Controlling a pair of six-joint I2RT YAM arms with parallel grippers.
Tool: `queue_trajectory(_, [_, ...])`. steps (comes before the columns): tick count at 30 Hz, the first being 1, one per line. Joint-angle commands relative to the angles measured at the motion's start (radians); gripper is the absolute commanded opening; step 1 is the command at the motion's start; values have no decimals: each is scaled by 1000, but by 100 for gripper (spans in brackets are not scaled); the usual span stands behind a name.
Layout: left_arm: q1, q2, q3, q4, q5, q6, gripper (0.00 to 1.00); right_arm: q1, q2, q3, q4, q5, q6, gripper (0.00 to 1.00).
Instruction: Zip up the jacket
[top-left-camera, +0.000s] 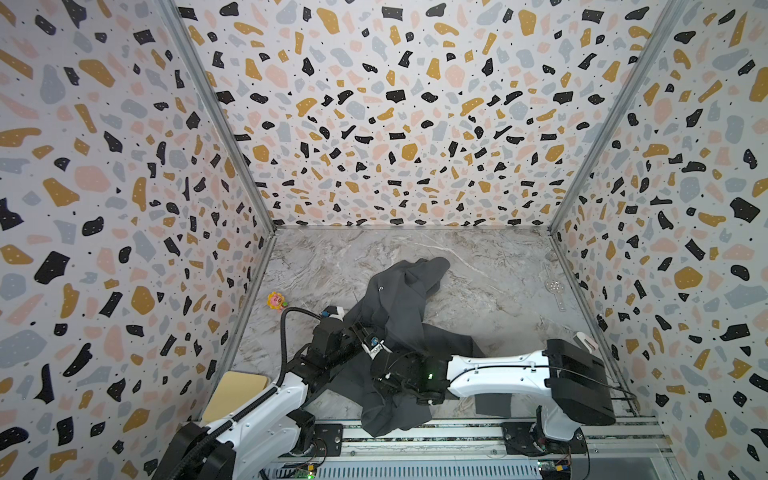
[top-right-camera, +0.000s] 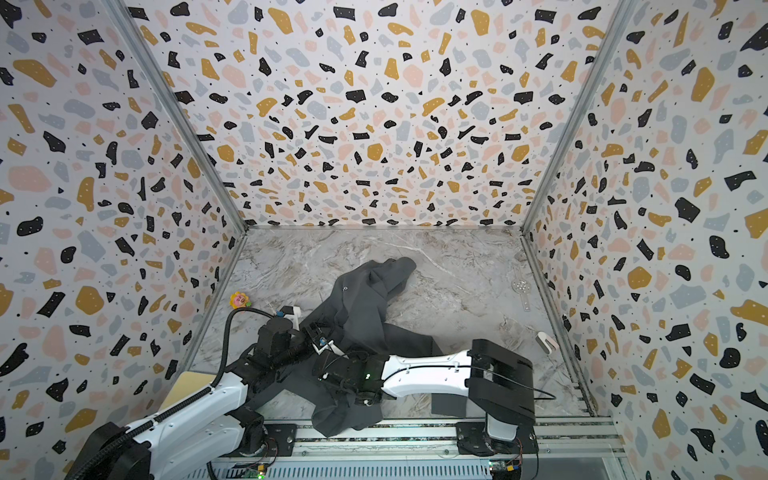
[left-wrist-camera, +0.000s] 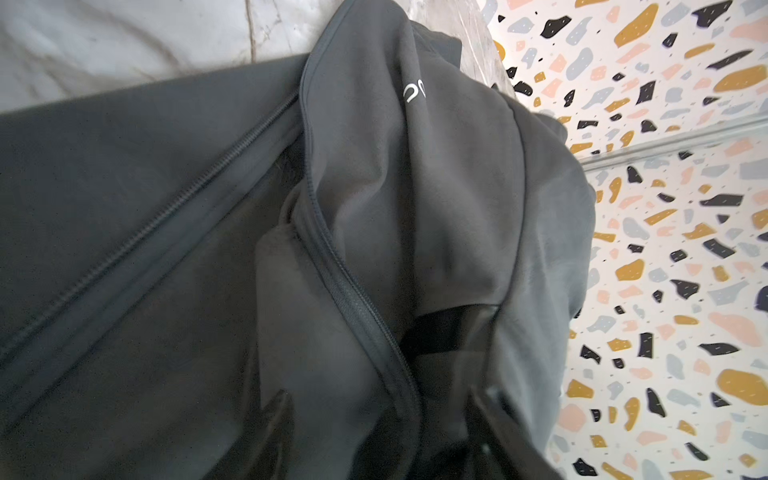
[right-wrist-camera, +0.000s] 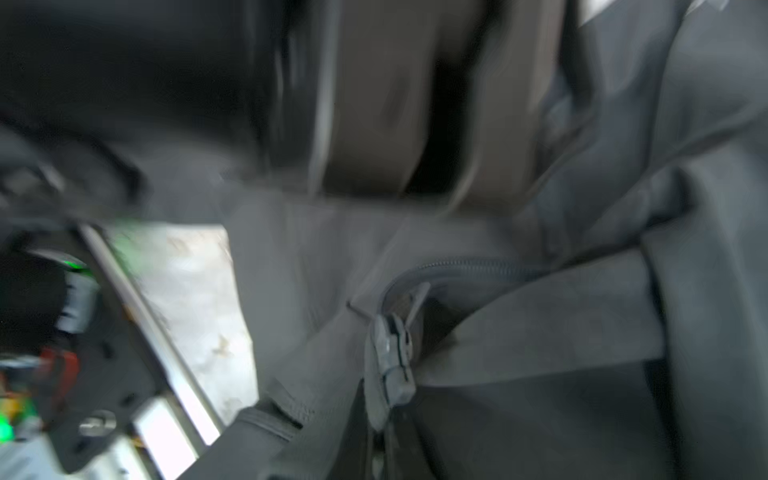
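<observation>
At the near edge of the bench (top-left-camera: 478, 266) the jacket (top-left-camera: 388, 307) spills its hem over the rail (top-left-camera: 457, 434). From there it runs, crumpled, toward the bench's middle, with a sleeve or collar end reaching farthest.

The right gripper (top-left-camera: 385, 385) is buried in the near folds and closed down tight. In its wrist view the strip of fabric under the slider (right-wrist-camera: 390, 353) runs straight into it, so I judge it to be holding the jacket just below the slider (the blur there allows no more). A little farther in, the left gripper (left-wrist-camera: 382, 401) straddles one zipper edge. Its fingers (left-wrist-camera: 276, 424) stand part-way apart with a fold between them, and I cannot tell whether they grip it. Beyond them the two zipper tracks (left-wrist-camera: 166, 216) part widely, so the front is open. The white logo (left-wrist-camera: 414, 90) lies on the far panel.

As I judge it, this is light, limp cloth that folds wherever it is pushed and gives nothing to pull against. The zipper tape is the one firmer line. The hem end beneath the slider should be held taut, and the grip should be on the pull tab itself, not on loose cloth.

Hard to make out are the right fingertips, whether both tracks are seated in the slider, and most of the near hem under the arms. A flower toy (top-left-camera: 277, 300) sits near the left edge, well apart from the jacket.
</observation>
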Motion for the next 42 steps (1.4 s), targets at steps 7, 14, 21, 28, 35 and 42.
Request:
queue_trajectory(7, [-32,-46,-136,239,-23,-171,43,-248,-226,-327,22,-26,95,0])
queue_trajectory(14, [-148,144,-10,302,-137,-171,42,-777,-315,-469,253,-197,-154,0])
queue_trajectory(21, [-150,389,244,250,-87,-84,60,-983,-187,-86,92,-303,-410,0])
queue_trajectory(28, [-150,374,298,191,-87,-41,70,-960,-321,-65,-25,-414,-368,8])
queue_trajectory(35, [-151,301,197,185,-93,-46,73,-953,-554,-325,69,-601,-206,36])
queue_trajectory(42, [-151,227,176,128,-127,-27,77,-1007,-682,-419,73,-638,-136,63])
